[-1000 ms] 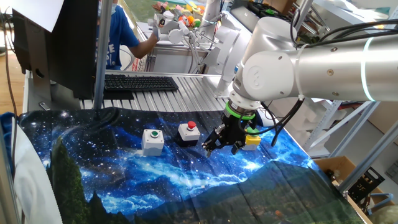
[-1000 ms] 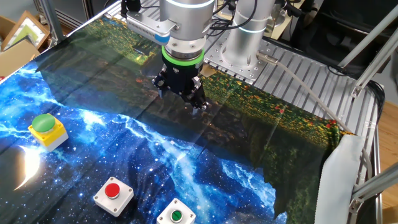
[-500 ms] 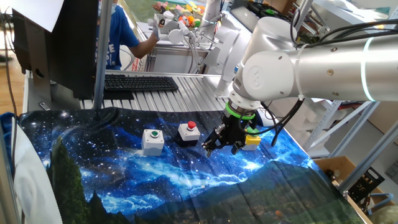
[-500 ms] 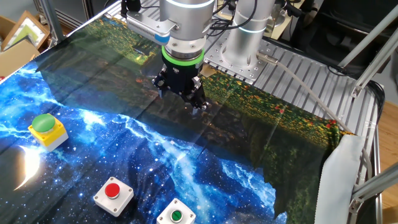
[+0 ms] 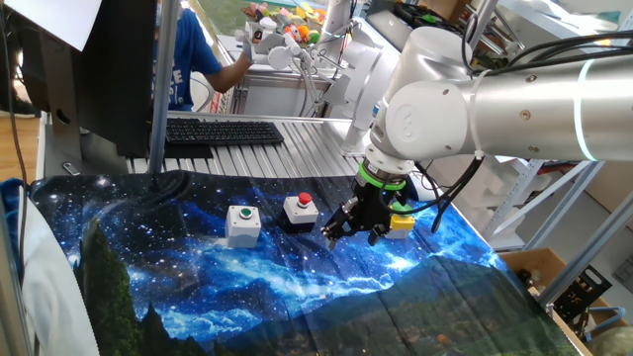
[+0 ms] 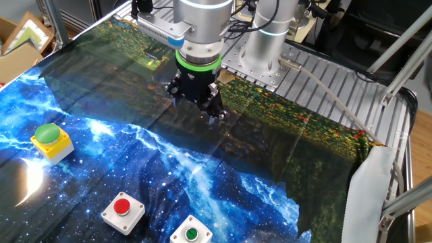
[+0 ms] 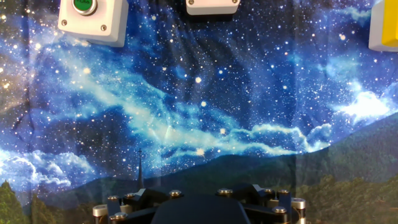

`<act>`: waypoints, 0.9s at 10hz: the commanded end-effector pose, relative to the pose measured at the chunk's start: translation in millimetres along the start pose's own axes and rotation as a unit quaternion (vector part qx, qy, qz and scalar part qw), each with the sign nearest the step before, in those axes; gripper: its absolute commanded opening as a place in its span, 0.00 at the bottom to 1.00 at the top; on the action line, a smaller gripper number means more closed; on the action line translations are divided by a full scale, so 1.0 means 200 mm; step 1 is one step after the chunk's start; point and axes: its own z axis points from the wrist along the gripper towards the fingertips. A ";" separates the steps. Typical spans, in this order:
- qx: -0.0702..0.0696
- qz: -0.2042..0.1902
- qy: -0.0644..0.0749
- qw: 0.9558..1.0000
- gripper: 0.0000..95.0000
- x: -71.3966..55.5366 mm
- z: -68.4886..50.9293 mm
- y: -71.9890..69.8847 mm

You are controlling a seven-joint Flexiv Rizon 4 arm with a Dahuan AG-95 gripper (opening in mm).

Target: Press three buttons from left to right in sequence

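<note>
Three button boxes stand in a row on the starry cloth. The grey-white box with the green cap (image 5: 242, 222) is on the left, and it also shows in the other fixed view (image 6: 191, 234) and the hand view (image 7: 93, 18). The black-and-white box with the red cap (image 5: 301, 209) (image 6: 123, 209) (image 7: 212, 6) is in the middle. The yellow box with the green cap (image 5: 401, 223) (image 6: 52, 142) (image 7: 384, 25) is on the right, partly behind the hand. My gripper (image 5: 352, 228) (image 6: 198, 108) hovers above the cloth, nearer than the row and apart from all three boxes. Both fixed views show its fingertips.
A black keyboard (image 5: 223, 132) lies on the ribbed metal top behind the cloth, beside a dark monitor (image 5: 89, 69). A person in a blue shirt (image 5: 193, 59) stands at the back. The arm's base (image 6: 263, 54) is mounted at the table edge. Cardboard boxes (image 6: 20, 40) sit beyond the table.
</note>
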 end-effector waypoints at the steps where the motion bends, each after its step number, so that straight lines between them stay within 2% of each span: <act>1: 0.004 0.106 0.001 0.994 0.00 0.00 0.00 0.00; 9: 0.004 0.102 0.001 0.995 0.00 0.00 0.00 0.00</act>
